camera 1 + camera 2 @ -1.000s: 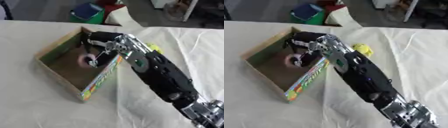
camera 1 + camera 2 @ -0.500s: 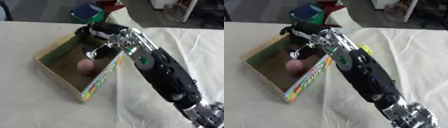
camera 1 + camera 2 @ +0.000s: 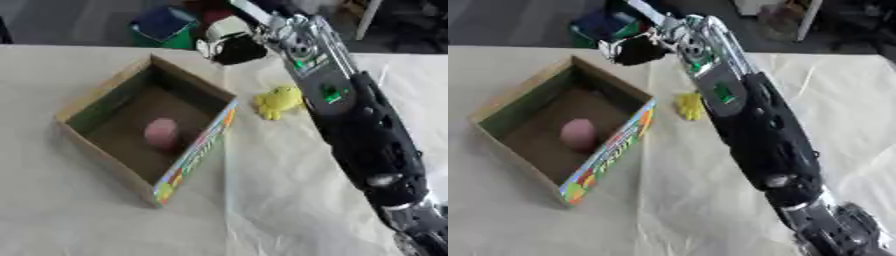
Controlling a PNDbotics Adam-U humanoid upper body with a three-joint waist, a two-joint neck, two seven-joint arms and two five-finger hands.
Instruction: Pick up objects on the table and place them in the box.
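**Observer:** What is changing on your side?

**Operator:** I am pulling the right hand point(image 3: 636, 49) up and back out of the box point(image 3: 197, 152). A second ago it was down inside, over the pink object point(image 3: 162, 133); half a second ago it was already rising. Now it is hanging above and beyond the box's far corner, and the pink object is lying alone on the box floor, toward the middle.

**Observer:** So that one is counting as placed?

**Operator:** I am judging it so: nothing is touching it. The next piece is waiting: a yellow toy point(image 3: 279, 101) is lying on the white cloth point(image 3: 262, 200), just beside the box's right wall and right next to my forearm.

**Observer:** And the hand itself, is it holding anything?

**Operator:** I am not seeing anything in it, but it is reading as a dark blurred lump and I cannot tell whether the fingers are curled or straight.

**Observer:** Are the two eyes giving you different things?

**Operator:** Somewhat. The left eye is showing more of the yellow toy, so I am using it to plan the reach. In the right eye the arm is covering part of the toy, leaving only a yellow sliver, but the hand is standing out better against the floor there. My left hand is not appearing in either view.
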